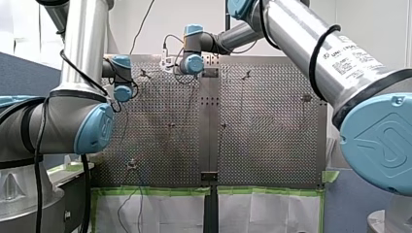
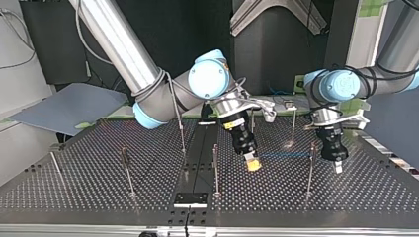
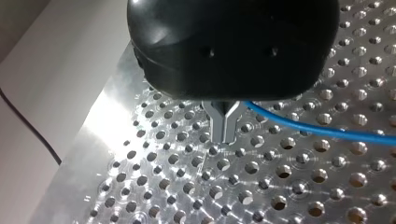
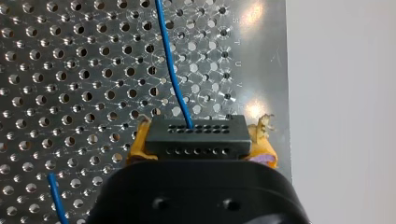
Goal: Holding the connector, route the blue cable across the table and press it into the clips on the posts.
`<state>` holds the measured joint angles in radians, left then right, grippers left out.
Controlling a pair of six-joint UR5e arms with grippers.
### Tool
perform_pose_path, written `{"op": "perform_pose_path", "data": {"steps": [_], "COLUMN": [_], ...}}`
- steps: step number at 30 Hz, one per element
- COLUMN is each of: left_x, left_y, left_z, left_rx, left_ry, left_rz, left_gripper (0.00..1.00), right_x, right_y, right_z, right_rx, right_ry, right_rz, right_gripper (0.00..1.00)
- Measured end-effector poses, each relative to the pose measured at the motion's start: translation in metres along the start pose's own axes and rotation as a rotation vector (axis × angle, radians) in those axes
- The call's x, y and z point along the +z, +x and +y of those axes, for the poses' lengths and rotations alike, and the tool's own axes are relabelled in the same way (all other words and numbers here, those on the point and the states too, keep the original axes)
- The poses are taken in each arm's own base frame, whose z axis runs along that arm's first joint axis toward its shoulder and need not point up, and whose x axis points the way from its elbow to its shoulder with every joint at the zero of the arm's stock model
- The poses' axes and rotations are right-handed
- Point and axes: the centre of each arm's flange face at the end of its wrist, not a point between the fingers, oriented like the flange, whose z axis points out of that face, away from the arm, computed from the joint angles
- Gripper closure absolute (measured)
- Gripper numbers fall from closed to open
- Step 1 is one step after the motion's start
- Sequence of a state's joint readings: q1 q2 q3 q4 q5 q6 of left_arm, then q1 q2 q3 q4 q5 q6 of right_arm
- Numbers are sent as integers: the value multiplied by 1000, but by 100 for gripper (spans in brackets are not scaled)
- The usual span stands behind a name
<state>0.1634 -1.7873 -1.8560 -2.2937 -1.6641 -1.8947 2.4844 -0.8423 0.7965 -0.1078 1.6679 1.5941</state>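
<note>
Blue cable (image 2: 285, 155): thin, smooth, round in section; in the top view it runs taut and approx level, long axis left to right, just above the table (image 2: 74, 190), btwn the two grippers.

Across the top view: flat metal plate w/ a regular grid of round holes, shiny; slim upright posts (image 2: 127, 170) stand well apart, w/ wide open lanes btwn them; the front edge is near the camera.

Next, my right gripper (image 2: 253, 164), tilted, tip close over the plate; in the right wrist view its yellow pads (image 4: 137, 148), frayed at the edges, are clenched on the connector (image 4: 195, 135); that is a black rectangular block, matte, two rows of small holes on its face, long axis across from pad to pad, face pointing ahead of the gripper; the cable leaves a hole in the upper row and goes straight ahead over the plate; a second bit of blue shows beside the gripper body; the plate's edge lies just beside the connector.

Rightmost, my left gripper (image 2: 338, 167), black, pointing down near a post; in the left wrist view its metal fingers (image 3: 225, 126) are pressed together at the tips, just above the holes; the cable comes out by their root and runs off sideways; can't tell if it's pinched; the plate's edge is near.
</note>
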Motion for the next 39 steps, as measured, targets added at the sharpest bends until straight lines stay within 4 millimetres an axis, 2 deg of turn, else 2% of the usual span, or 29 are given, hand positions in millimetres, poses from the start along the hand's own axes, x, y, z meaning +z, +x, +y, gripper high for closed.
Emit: {"op": "perform_pose_path", "data": {"steps": [1,2,3,5,6,7,8,13,19,32,39], "left_x": [0,-1,-2,-3,-4,-5,-6,-13,-32,-80,-100], "left_y": [0,0,0,0,0,0,0,-3,-14,-29,-42], "left_z": [0,1,2,3,4,4,5,4,1,-11,-17], "left_rx": [-4,-10,-14,-21,-22,-23,-23,-19,-28,-70,-76], "left_ry": [-5,-12,-19,-34,-39,-44,-49,-72,-96,-66,-63], "left_rz": [3,8,12,22,26,32,40,64,98,205,229], "left_gripper": [93,81,81,42,42,16,2,2,2,2,2], "right_x": [0,0,0,0,0,0,0,-2,-3,-2,-2], "right_y": [0,0,0,0,0,0,0,-2,-7,-41,-48], "right_z": [0,0,0,0,0,0,0,1,5,8,9], "right_rx": [0,0,0,0,0,0,0,-2,-5,-11,-13], "right_ry": [0,0,0,0,0,0,0,-13,-44,-73,-74], "right_rz": [0,0,-1,-2,-2,-3,-4,-15,-35,-95,-104], "right_gripper": [100,100,100,100,100,100,100,100,100,100,100]}}
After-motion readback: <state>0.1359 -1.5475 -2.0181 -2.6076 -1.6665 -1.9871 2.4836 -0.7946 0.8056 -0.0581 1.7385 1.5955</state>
